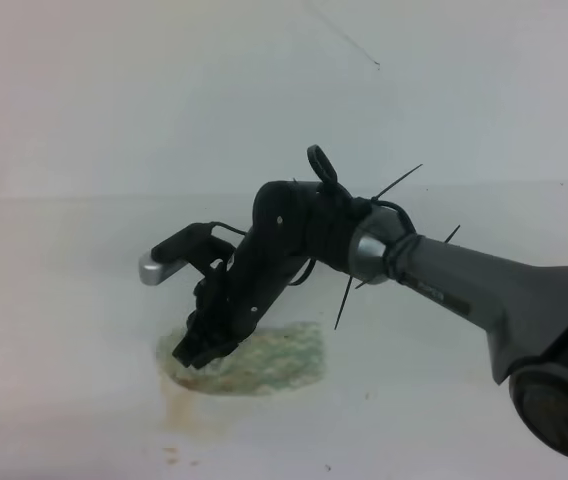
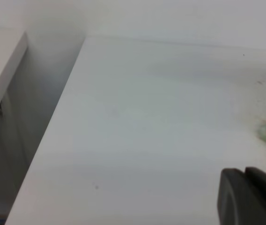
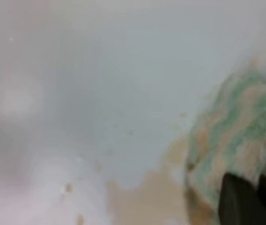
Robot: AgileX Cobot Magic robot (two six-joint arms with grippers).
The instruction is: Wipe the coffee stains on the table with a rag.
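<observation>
Right gripper (image 1: 192, 350) angled down, fingers pinching the rag (image 1: 274, 362) flat against the white surface (image 1: 64, 300), dragging through tan coffee stains (image 1: 179, 405). Left fingers: cannot tell.

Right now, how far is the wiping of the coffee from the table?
Partly done, it seems. The right pincer presses down on the rag, which lies flat on the table and already shows brown patches in the right wrist view. A tan smear of coffee and a few specks remain in front of the rag, so that area is left to wipe. The left pincer is away from the rag.
</observation>
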